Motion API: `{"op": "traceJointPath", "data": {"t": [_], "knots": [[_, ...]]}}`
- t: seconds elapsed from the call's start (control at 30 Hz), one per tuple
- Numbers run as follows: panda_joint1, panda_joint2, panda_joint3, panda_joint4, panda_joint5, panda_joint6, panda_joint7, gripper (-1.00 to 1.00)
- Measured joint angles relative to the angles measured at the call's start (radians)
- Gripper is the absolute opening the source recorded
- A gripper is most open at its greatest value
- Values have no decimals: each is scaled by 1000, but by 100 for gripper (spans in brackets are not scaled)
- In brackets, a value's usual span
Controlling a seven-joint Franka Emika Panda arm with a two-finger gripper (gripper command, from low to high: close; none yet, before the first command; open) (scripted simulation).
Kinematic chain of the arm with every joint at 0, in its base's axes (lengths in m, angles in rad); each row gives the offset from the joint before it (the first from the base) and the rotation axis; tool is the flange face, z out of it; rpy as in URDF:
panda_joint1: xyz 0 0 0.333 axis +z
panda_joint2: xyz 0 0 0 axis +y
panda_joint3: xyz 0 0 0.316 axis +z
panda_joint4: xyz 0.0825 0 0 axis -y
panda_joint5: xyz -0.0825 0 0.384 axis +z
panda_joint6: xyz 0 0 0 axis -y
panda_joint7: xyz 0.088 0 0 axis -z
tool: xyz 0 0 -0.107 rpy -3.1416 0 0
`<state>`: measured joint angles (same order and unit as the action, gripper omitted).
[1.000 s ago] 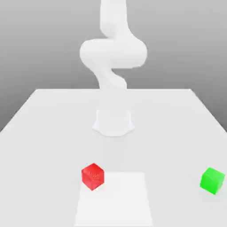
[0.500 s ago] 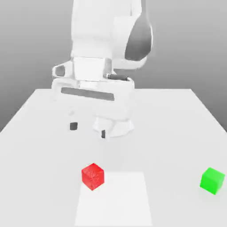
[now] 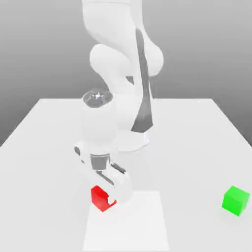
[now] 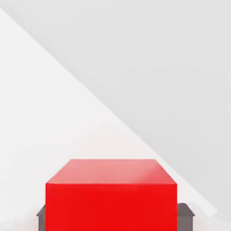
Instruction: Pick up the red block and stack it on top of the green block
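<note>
A: Where's the red block (image 3: 100, 199)?
B: Sitting at a far corner of the white square (image 3: 129, 227), toward the exterior view's left. It's looking level, no lift showing.
A: Fingers (image 4: 185, 219)?
B: Holding the red block, one pressing each side face. The gripper (image 4: 116, 218) is straddling it pretty evenly.
A: What's changing?
B: Arm (image 3: 98, 125) is now reaching down at the block; a moment ago it was hanging back, above and behind it, fingers spread. So we're moving from approach into grasp. Stack isn't started.
A: Green block (image 3: 236, 201)?
B: Resting on the table (image 3: 197, 162), well apart, toward the exterior view's right. It's staying put.
A: Containers?
B: The white square is reading as a flat patch, so it's not holding anything in.
A: Next?
B: I'm expecting a straight lift, then a carry across. Main risk is slipping, or clipping green on the way in.
</note>
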<state>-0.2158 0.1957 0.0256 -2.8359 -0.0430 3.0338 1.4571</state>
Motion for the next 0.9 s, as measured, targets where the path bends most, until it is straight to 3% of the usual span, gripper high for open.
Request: {"op": "traceJointPath", "data": {"t": [0.1,0.3,0.73,0.9], "knots": [[0,-20,1,-3,5,-18,-3,-100],[-6,-223,18,-32,47,-191,-34,-100],[545,-110,328,297,-20,-417,-365,-100],[591,34,291,331,-132,-313,-312,-100]]}}
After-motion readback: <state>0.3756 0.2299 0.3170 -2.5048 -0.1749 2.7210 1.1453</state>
